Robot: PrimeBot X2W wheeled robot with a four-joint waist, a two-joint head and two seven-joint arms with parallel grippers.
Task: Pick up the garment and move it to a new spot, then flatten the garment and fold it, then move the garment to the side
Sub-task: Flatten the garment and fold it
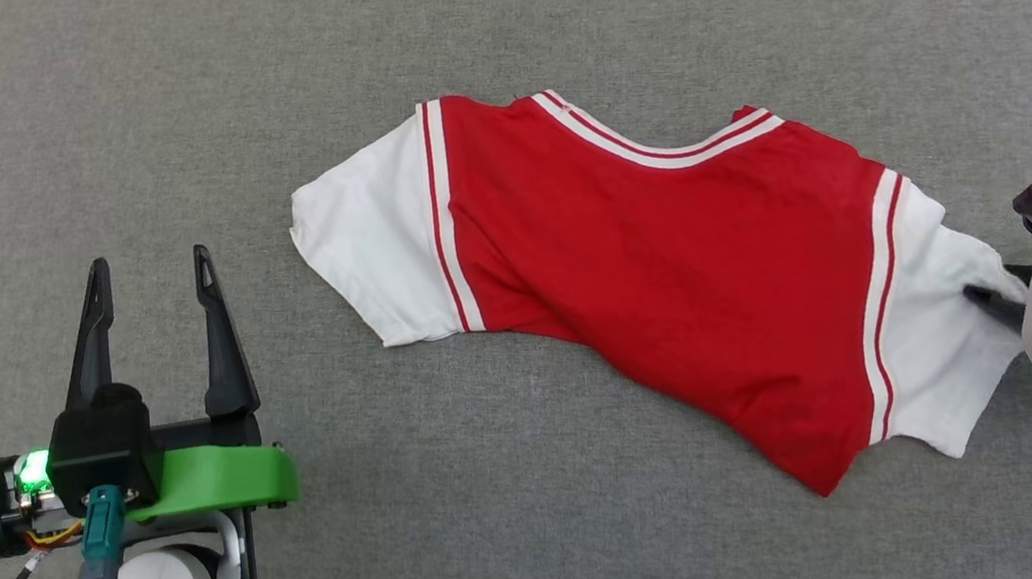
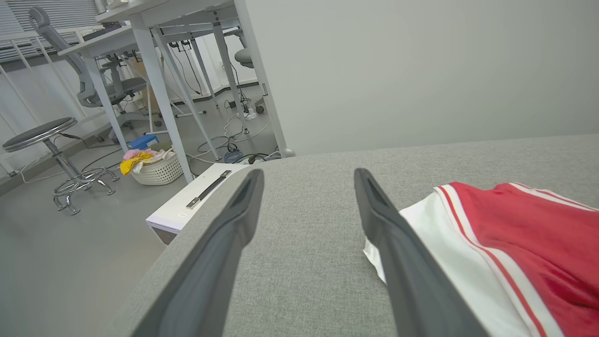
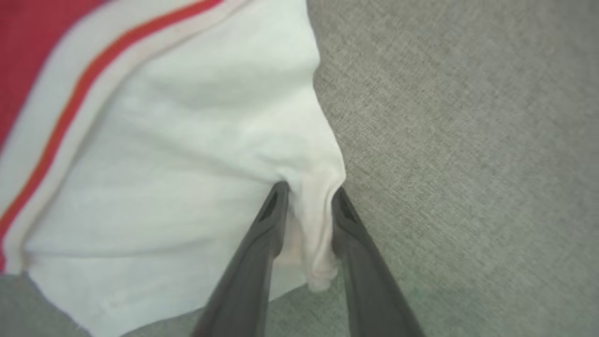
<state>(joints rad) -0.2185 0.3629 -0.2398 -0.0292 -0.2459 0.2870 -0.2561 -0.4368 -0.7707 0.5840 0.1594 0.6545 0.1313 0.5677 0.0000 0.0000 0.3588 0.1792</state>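
1. Head view: the garment [image 1: 666, 278] lies plain red face up on the grey surface [image 1: 552, 547], no numerals showing. Its long axis runs sleeve to sleeve, from the upper middle of the view down towards the lower right. My right claw [image 1: 987, 296] comes in from the right edge and meets the outer hem of the near white sleeve [image 1: 939, 351]. My left claw [image 1: 150, 260] stands spread wide over bare grey surface, fingers pointing up the view. It sits apart from the far sleeve [image 1: 370, 259], which lies up and to its right.

2. Left wrist view: the left claw [image 2: 309, 173] holds nothing and only grey surface shows between its fingers. The garment [image 2: 514, 243] sits off to the right, and its white sleeve edge passes behind the right finger. I cannot tell whether the two touch.

3. Right wrist view: the right claw [image 3: 310, 189] is drawn narrow, with a raised fold of the white sleeve [image 3: 187, 140] bunched between the two fingers. I read that as a pinch on the hem, though I cannot judge how firm it is.

4. My judgement: the right arm is the nearer one and has the cloth. The garment stretches away from that claw towards the left, so a lift there would trail the whole length. The left claw would have to travel right to take the far sleeve.
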